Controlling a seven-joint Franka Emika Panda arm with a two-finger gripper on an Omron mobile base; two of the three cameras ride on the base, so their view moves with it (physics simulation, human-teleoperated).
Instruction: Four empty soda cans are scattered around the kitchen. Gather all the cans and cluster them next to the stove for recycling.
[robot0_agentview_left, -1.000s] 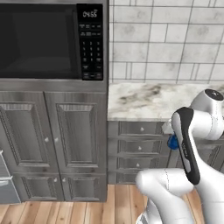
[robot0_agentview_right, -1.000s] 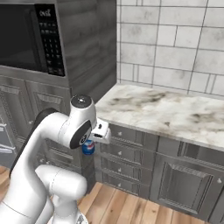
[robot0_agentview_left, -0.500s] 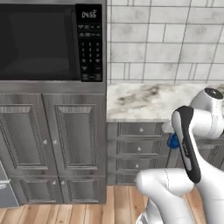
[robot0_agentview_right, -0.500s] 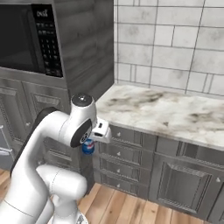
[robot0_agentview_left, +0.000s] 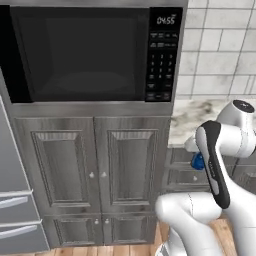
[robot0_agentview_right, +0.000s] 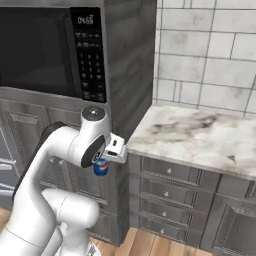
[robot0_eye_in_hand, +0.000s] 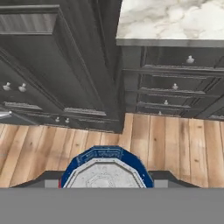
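While the jaws stay clamped on the blue soda can (robot0_agentview_right: 101, 168), it hangs off the floor before the tall cabinet (robot0_agentview_left: 95, 175) under the microwave (robot0_agentview_left: 90, 52), just left of the marble counter (robot0_agentview_right: 200, 137) and its drawers (robot0_eye_in_hand: 175, 87).

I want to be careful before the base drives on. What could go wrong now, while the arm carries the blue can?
1. The blue can hangs high over the wood floor between the fingers; a jolt could drop it.
2. The arm is folded close to the tall cabinet and the counter edge, so a turn might knock the can against them.
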